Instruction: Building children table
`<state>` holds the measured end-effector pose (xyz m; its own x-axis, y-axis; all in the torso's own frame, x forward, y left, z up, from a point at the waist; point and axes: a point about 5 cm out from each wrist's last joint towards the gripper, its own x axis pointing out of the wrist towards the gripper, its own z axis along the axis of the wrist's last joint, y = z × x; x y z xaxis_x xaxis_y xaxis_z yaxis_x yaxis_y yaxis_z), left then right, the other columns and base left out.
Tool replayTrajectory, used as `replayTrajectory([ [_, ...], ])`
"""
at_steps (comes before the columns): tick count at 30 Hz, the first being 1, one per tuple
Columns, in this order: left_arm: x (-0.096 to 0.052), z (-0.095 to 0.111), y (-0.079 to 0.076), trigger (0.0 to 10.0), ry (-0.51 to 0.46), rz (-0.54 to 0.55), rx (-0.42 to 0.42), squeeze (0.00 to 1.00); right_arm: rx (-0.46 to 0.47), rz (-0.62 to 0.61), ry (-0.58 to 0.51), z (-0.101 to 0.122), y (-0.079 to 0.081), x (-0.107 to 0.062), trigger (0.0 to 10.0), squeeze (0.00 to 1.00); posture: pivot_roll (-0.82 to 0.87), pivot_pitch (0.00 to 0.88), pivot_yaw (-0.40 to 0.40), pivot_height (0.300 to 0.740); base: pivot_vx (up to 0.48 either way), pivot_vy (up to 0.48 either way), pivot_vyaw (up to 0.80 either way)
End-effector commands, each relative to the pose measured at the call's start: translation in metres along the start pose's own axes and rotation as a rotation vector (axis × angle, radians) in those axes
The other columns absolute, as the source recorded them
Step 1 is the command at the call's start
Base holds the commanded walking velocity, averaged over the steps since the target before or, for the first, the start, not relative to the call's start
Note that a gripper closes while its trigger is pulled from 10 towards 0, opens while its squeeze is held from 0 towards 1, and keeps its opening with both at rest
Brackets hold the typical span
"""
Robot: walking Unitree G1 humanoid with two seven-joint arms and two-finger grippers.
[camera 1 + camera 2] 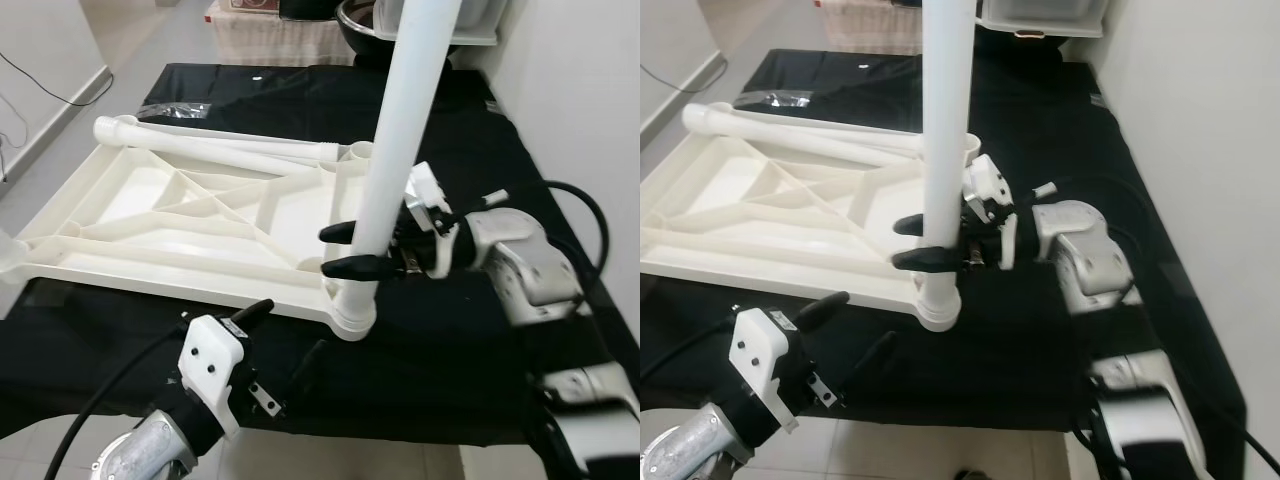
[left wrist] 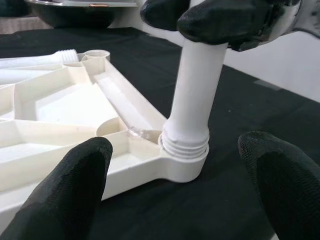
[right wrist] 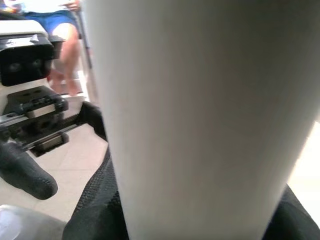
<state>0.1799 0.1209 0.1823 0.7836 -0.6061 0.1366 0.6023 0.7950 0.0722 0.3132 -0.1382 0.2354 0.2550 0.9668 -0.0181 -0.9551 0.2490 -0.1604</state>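
Right tool (image 1: pixel 340 250) pinches the upright white table leg (image 1: pixel 400 140) between its two black fingers, just above the corner socket (image 1: pixel 350 310) of the inverted white tabletop (image 1: pixel 190 225), which lies on the black-covered surface (image 1: pixel 450 340). The right arm reaches in level from the side. Left tool (image 1: pixel 290 340), fingers spread wide and holding nothing, hovers near that socket. A second leg (image 1: pixel 200 145) lies along the tabletop's far edge. No legible writing.

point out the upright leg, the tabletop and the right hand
upright leg (image 1: pixel 405 110), left eye view, mid shaft.
tabletop (image 1: pixel 150 255), left eye view, near rib.
right hand (image 1: pixel 345 250), left eye view, between fingertips.
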Motion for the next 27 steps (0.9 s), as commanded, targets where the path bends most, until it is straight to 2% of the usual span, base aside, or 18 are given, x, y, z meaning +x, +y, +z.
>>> replayTrajectory([
  [1, -0.003, -0.002, -0.001, 10.0, 0.016, -0.003, 0.004, 0.0, 0.131, -0.431, 0.186, -0.046, -0.002, -0.005, 0.0, 0.0, 0.16, 0.166, -0.079, 0.74, 0.0, 0.0, 0.0],
  [2, -0.003, -0.002, -0.001, 10.0, 0.016, -0.003, 0.004, 0.0, 0.131, -0.431, 0.186, -0.046, -0.002, -0.005, 0.0, 0.0, 0.16, 0.166, -0.079, 0.74, 0.0, 0.0, 0.0],
  [3, -0.004, -0.002, 0.0, 10.0, 0.018, 0.0, 0.007, 0.0, 0.269, -1.014, 0.284, -0.077, 0.016, -0.018, 0.0, 0.0, 0.15, 0.166, -0.073, 0.74, 0.0, 0.0, 0.0],
  [4, -0.004, -0.002, 0.001, 10.0, 0.019, 0.001, 0.008, 0.0, 0.309, -1.09, 0.295, -0.083, 0.031, -0.021, 0.0, 0.0, 0.15, 0.166, -0.073, 0.74, 0.0, 0.0, 0.0],
  [5, -0.004, -0.002, 0.001, 10.0, 0.019, 0.001, 0.008, 0.0, 0.309, -1.09, 0.295, -0.083, 0.031, -0.021, 0.0, 0.0, 0.15, 0.166, -0.073, 0.74, 0.0, 0.0, 0.0],
  [6, -0.004, -0.002, 0.001, 10.0, 0.019, 0.0, 0.007, 0.0, 0.336, -1.078, 0.287, -0.085, 0.043, -0.017, 0.0, 0.0, 0.15, 0.164, -0.064, 0.74, 0.0, 0.0, 0.0],
  [8, -0.003, -0.002, 0.001, 10.0, 0.018, -0.004, 0.006, 0.0, 0.334, -1.059, 0.267, -0.083, 0.047, -0.011, 0.0, 0.0, 0.14, 0.154, -0.057, 0.74, 0.0, 0.0, 0.0],
  [9, -0.001, -0.002, 0.001, 10.0, 0.015, -0.01, 0.002, 0.0, 0.326, -1.067, 0.234, -0.076, 0.041, -0.003, 0.0, 0.0, 0.15, 0.16, -0.062, 0.74, 0.0, 0.0, 0.0],
  [11, -0.001, -0.002, 0.001, 10.0, 0.015, -0.01, 0.002, 0.0, 0.326, -1.067, 0.234, -0.076, 0.041, -0.003, 0.0, 0.0, 0.15, 0.16, -0.062, 0.74, 0.0, 0.0, 0.0],
  [12, 0.0, -0.002, 0.001, 10.0, 0.012, -0.011, 0.001, 0.0, 0.289, -1.076, 0.194, -0.064, 0.03, 0.003, 0.0, 0.0, 0.14, 0.157, -0.062, 0.74, 0.0, 0.0, 0.0],
  [14, 0.0, -0.002, 0.002, 10.0, 0.011, -0.009, 0.002, 0.0, 0.25, -1.104, 0.17, -0.052, 0.022, 0.006, 0.0, 0.0, 0.14, 0.16, -0.063, 0.74, 0.0, 0.0, 0.0],
  [20, 0.001, -0.002, 0.003, 10.0, 0.01, -0.006, 0.005, 0.0, 0.185, -1.189, 0.172, -0.037, 0.015, 0.004, 0.0, 0.0, 0.13, 0.162, -0.059, 0.74, 0.0, 0.0, 0.0],
  [21, 0.001, -0.002, 0.002, 10.0, 0.01, -0.008, 0.003, 0.0, 0.17, -1.185, 0.174, -0.034, 0.012, 0.003, 10.0, 0.0, 0.13, 0.163, -0.056, 0.74, 0.0, 0.0, 0.0],
  [23, 0.001, -0.003, 0.002, 10.0, 0.01, -0.01, 0.0, 0.0, 0.157, -1.179, 0.179, -0.032, 0.01, 0.001, 10.0, 0.0, 0.13, 0.163, -0.056, 0.74, 0.0, 0.0, 0.0],
  [24, 0.001, -0.003, 0.001, 10.0, 0.01, -0.011, -0.001, 0.0, 0.15, -1.157, 0.163, -0.029, 0.009, 0.001, 10.0, 1.0, 0.13, 0.168, -0.056, 0.74, 0.0, 0.0, 0.0],
  [25, 0.001, -0.003, 0.001, 10.0, 0.01, -0.012, -0.001, 0.0, 0.147, -1.142, 0.152, -0.027, 0.007, 0.001, 10.0, 1.0, 0.13, 0.168, -0.056, 0.74, 0.0, 0.0, 0.0],
  [26, 0.002, -0.003, 0.0, 10.0, 0.01, -0.014, -0.003, 0.0, 0.147, -1.021, 0.082, -0.017, 0.004, 0.007, 10.0, 1.0, 0.12, 0.173, -0.057, 0.74, 0.0, 0.0, 0.0],
  [27, 0.002, -0.003, 0.0, 10.0, 0.01, -0.014, -0.003, 0.0, 0.147, -1.021, 0.082, -0.017, 0.004, 0.007, 10.0, 1.0, 0.12, 0.173, -0.057, 0.74, 0.0, 0.0, 0.0],
])
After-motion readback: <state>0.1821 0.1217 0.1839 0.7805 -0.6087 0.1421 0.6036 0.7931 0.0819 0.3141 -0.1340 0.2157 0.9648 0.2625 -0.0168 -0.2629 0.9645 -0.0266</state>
